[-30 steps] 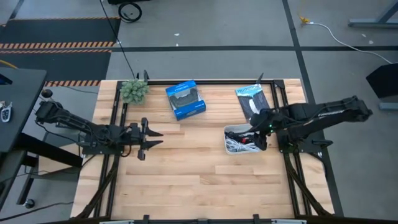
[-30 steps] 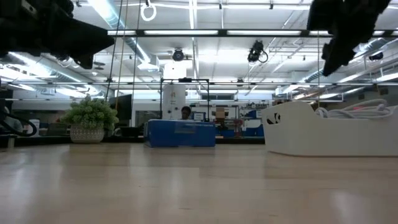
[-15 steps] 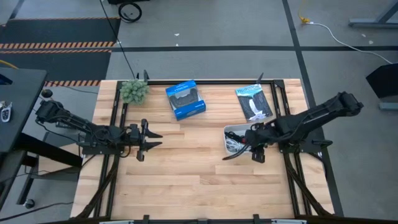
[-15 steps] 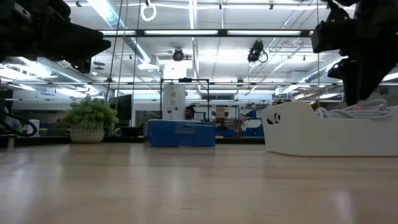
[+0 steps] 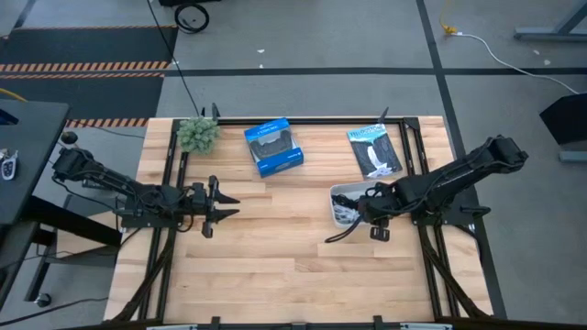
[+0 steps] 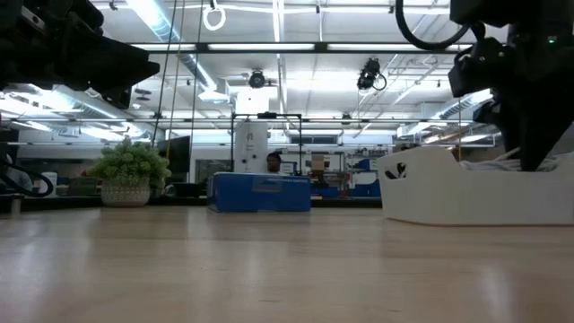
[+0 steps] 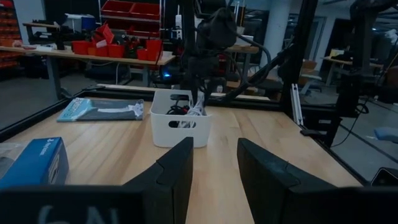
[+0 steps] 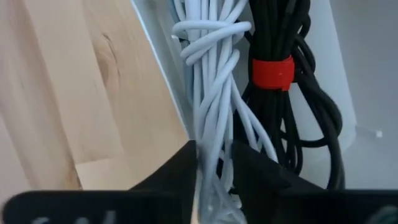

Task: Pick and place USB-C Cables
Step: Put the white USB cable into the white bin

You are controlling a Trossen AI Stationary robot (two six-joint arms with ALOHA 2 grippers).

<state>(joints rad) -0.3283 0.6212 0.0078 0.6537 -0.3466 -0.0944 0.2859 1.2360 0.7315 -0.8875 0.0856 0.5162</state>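
Note:
A white bin [image 5: 335, 194] stands on the table's right half and holds the USB-C cables. In the right wrist view a white bundled cable [image 8: 208, 81] lies beside a black cable with a red tie [image 8: 292, 37]. The other cables do not show. My right gripper [image 5: 364, 218] is down in the bin and shut on the white cable [image 8: 211, 165]. In the low view it [image 6: 538, 144] stands behind the bin's wall [image 6: 448, 193]. My left gripper [image 5: 216, 203] is open and empty above the table's left half. My right gripper pinches the white cable's bundled strands [image 8: 210, 140] between its two fingers. The fingers come from above, slanting down into the bin, and lie across the bundle. The rest of the bundle lies in the bin beside the black cable.
A blue box [image 5: 273, 147] and a flat black-and-white packet [image 5: 374, 149] lie near the far edge. A small potted plant [image 5: 197, 134] stands at the far left corner. Bare wood [image 5: 275, 247] stretches between the arms and toward the near edge.
My right gripper has gone down into the white bin, shifting a little toward the table's near and left edges. In the low view it has dropped from well above the bin's rim to behind its wall.

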